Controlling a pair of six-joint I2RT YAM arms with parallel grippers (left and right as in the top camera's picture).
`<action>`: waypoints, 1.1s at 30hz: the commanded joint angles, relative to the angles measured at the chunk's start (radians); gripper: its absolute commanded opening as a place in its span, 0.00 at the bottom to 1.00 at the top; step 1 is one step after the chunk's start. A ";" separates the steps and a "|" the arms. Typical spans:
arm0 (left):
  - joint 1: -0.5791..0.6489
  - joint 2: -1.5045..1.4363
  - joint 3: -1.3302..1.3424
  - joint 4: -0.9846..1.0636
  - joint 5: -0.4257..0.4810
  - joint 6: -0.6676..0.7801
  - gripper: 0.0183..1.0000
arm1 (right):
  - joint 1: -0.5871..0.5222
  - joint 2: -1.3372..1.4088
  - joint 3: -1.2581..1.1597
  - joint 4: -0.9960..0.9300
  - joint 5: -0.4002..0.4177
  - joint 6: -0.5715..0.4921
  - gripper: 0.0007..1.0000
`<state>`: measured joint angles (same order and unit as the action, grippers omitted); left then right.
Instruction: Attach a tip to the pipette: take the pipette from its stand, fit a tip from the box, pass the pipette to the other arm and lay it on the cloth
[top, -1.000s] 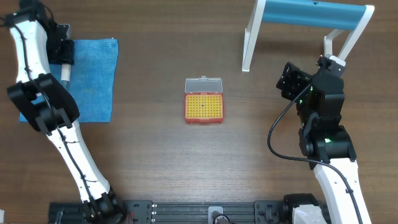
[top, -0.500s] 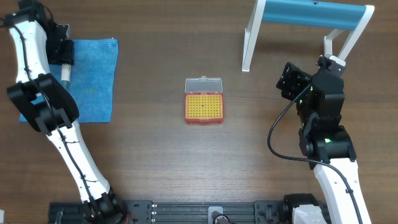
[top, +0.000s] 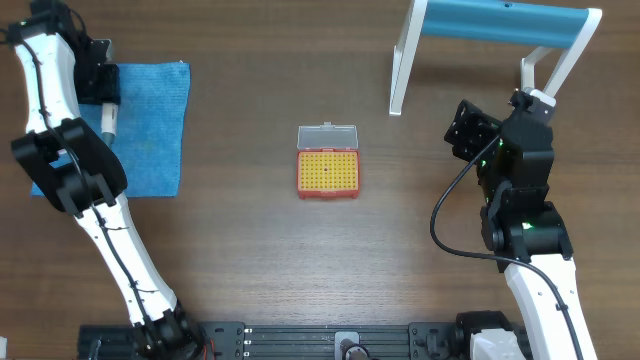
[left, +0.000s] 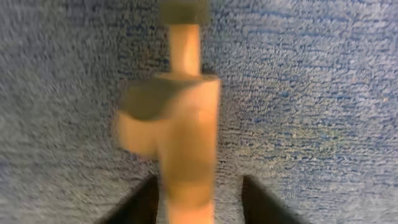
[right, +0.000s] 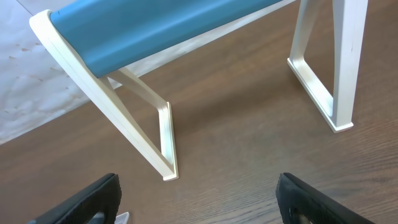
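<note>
The white pipette (top: 109, 122) lies lengthwise on the blue cloth (top: 155, 120) at the table's far left. In the left wrist view the pipette (left: 186, 137) is close and blurred over the cloth (left: 323, 93). My left gripper (top: 100, 85) sits over its upper end, and its fingers straddle the body with a gap on one side, so the left gripper (left: 199, 202) is open. The orange tip box (top: 327, 172) stands at mid-table with its clear lid back. My right gripper (top: 470, 128) hangs open near the stand (top: 500, 20), nothing between its fingers (right: 93, 199).
The blue-and-white pipette stand (right: 155, 31) occupies the back right, its white legs (right: 165, 146) on the table. Bare brown tabletop (top: 250, 260) lies between cloth, tip box and right arm.
The pipette has shifted slightly toward the near edge of the cloth under my left gripper. The right arm has not moved.
</note>
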<state>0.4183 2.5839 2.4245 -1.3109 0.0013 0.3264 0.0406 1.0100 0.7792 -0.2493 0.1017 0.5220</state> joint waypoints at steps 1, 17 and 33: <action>-0.013 0.016 0.036 -0.055 0.010 -0.008 0.64 | 0.005 0.000 0.011 0.035 -0.010 0.020 0.81; -0.071 -0.328 0.445 -0.388 0.111 -0.183 0.84 | 0.005 -0.196 0.010 0.168 0.002 -0.484 0.81; -0.384 -1.183 -0.310 -0.388 0.130 -0.333 0.84 | 0.005 -0.713 -0.128 -0.315 -0.156 -0.745 0.81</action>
<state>0.0860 1.5227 2.2875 -1.6913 0.1818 0.0883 0.0406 0.3782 0.6922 -0.5701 0.0105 -0.1757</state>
